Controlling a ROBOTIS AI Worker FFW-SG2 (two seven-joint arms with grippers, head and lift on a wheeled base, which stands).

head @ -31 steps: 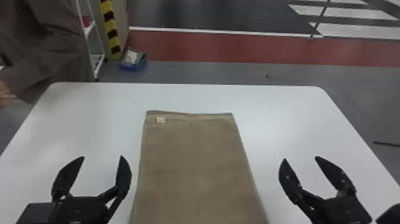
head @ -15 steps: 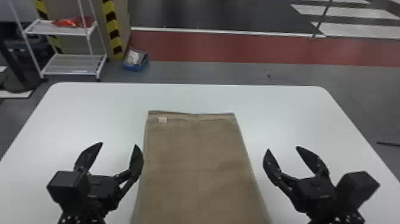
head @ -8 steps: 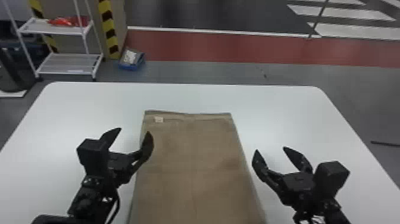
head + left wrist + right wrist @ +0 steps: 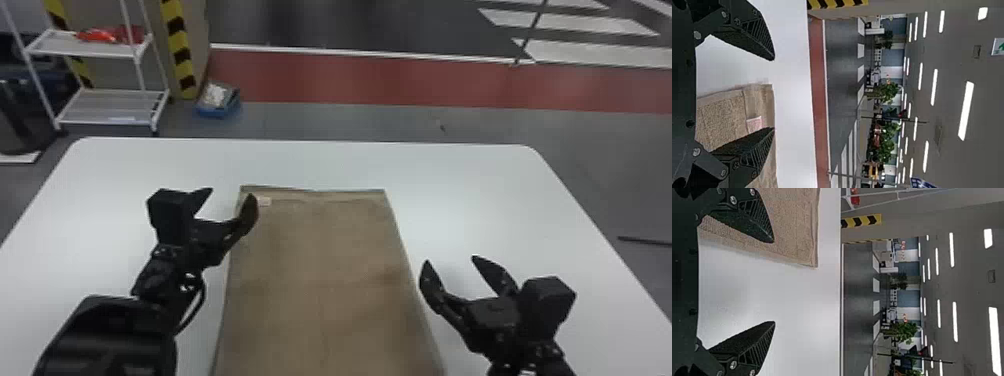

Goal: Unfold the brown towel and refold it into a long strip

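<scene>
The brown towel [image 4: 320,280] lies flat as a folded rectangle, a small pale label at its far left corner. My left gripper [image 4: 227,196] is over the towel's left edge near that corner, open, one finger above the towel and the other above the table. In the left wrist view the towel [image 4: 723,117] shows between and behind the fingers of my left gripper [image 4: 774,94]. Right of the towel, my right gripper [image 4: 450,267] stands open. From the right wrist, the towel's edge [image 4: 793,227] passes behind one finger of my right gripper [image 4: 774,282].
The white table [image 4: 480,200] extends on both sides of the towel and beyond its far edge. Past the table are a white shelf rack [image 4: 105,107] at the back left and a blue box [image 4: 218,102] on the floor.
My left gripper has moved forward and to the right, up to the towel's far left corner. The right gripper has shifted forward and left, closer to the towel's right edge. The towel stays put.
</scene>
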